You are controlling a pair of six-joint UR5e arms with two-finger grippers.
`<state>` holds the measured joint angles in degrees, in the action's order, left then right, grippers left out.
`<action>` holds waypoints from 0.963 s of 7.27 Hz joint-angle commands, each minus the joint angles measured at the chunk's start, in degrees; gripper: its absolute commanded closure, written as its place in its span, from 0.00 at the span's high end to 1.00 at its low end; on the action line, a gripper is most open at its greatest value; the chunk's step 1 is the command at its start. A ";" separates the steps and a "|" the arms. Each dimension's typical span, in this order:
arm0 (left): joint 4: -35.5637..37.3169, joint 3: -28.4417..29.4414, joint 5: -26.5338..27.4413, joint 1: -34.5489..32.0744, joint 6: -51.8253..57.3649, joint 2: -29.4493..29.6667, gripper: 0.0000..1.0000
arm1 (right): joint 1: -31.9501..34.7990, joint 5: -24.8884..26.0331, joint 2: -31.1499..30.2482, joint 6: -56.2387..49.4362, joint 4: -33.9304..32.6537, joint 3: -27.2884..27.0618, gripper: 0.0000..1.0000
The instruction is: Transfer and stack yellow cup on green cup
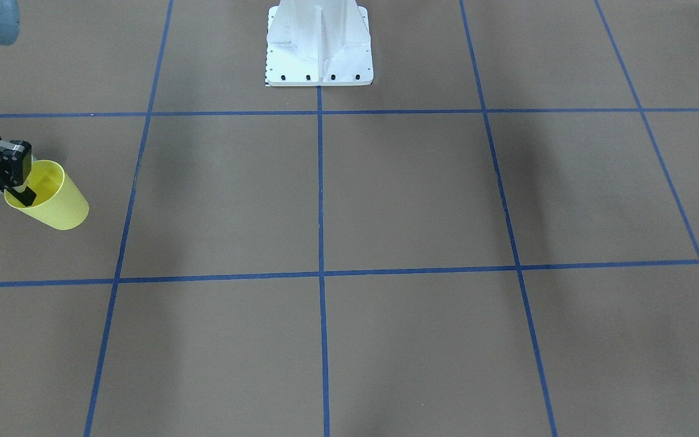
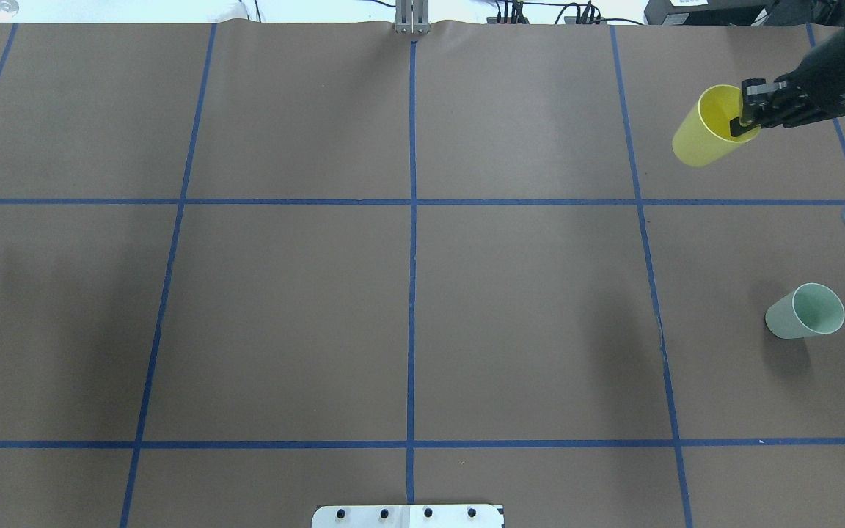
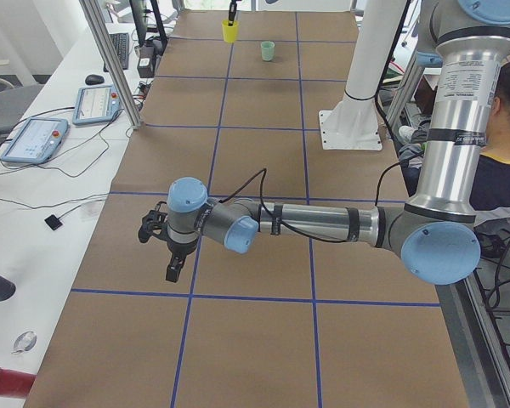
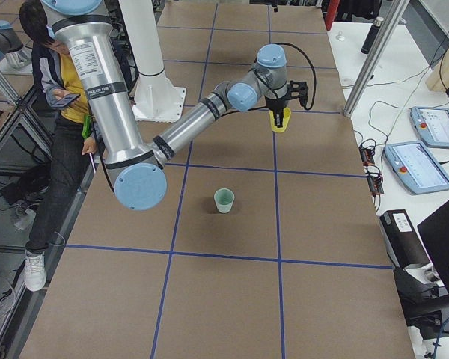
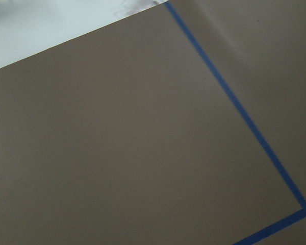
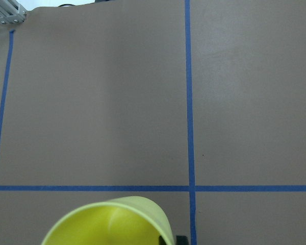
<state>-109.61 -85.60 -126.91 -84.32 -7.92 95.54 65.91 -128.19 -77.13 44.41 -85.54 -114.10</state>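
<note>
On right side: one yellow cup [image 2: 701, 139] clamped in right claw [image 2: 742, 126]; one green cup [image 2: 804, 312]; left claw [image 3: 173, 270]: empty; whether open or closed, cannot tell.

Table [image 2: 408, 308], divided into squares by taped lines, bearing:
- Right pincer [image 2: 744, 126]: far row of squares, right-hand column; one fingertip [image 1: 25, 196] inside the gripped cup, the other outside its rim, the wall between them
- Gripped cup [image 2: 701, 143]: mouth up, directly under the right pincer
- Loose cup [image 2: 804, 312]: upright on the table, same column, one row nearer the robot than the right pincer, well apart from it
- Robot pedestal [image 1: 319, 54]: mid near edge, well to that pincer's left
- Left pincer [image 3: 174, 270]: over the table's opposite end, well apart from the right pincer
- Person [image 4: 56, 97]: behind the pedestal, off the table
</note>
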 commanded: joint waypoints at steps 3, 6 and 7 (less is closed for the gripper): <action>15.30 -1.14 -1.46 -2.95 23.83 -2.89 1.00 | 3.16 -1.72 -15.73 -16.34 0.90 -5.17 0.00; 14.96 -1.85 -8.53 -3.04 25.50 -4.58 1.00 | 2.91 -1.98 -24.44 -18.31 15.87 0.69 0.00; 14.78 -1.85 -9.49 -2.96 25.50 -4.66 1.00 | 2.90 -4.94 -26.56 -18.22 23.42 4.55 0.00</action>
<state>-94.62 -87.33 -135.13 -87.35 17.33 91.16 68.86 -130.69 -100.57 26.31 -71.37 -113.99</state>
